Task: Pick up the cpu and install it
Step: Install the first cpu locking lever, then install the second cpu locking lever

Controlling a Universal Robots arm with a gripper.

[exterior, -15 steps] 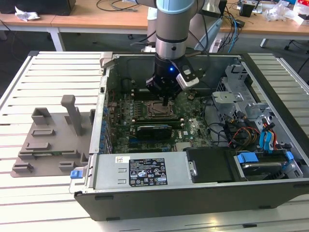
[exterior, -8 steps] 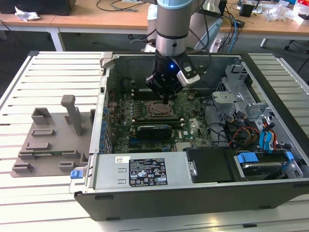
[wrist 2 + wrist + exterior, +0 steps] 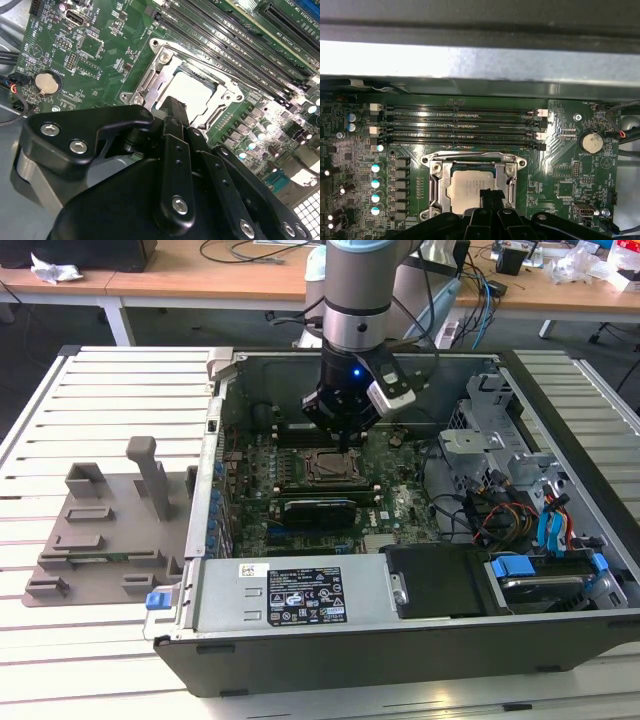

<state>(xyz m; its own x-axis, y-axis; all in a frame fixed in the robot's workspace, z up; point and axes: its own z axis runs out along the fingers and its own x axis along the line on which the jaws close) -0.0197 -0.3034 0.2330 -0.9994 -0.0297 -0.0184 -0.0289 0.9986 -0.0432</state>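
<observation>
The cpu [image 3: 467,187] [image 3: 196,92], a flat silver-grey square, lies in the open socket frame [image 3: 434,186] [image 3: 148,86] on the green motherboard. My gripper [image 3: 343,445] hangs inside the open computer case, straight over the socket [image 3: 322,470]. In both wrist views the gripper [image 3: 492,196] [image 3: 172,106] is shut, its black tip just above one edge of the cpu and covering part of it. Nothing shows between the fingers. Whether the tip touches the chip I cannot tell.
Long memory slots [image 3: 460,125] run beside the socket, with a coin battery [image 3: 592,142] near one end. A drive cage with cables [image 3: 500,480] and a power supply [image 3: 300,595] crowd the case. A grey fixture tray [image 3: 100,530] lies outside at the exterior view's left.
</observation>
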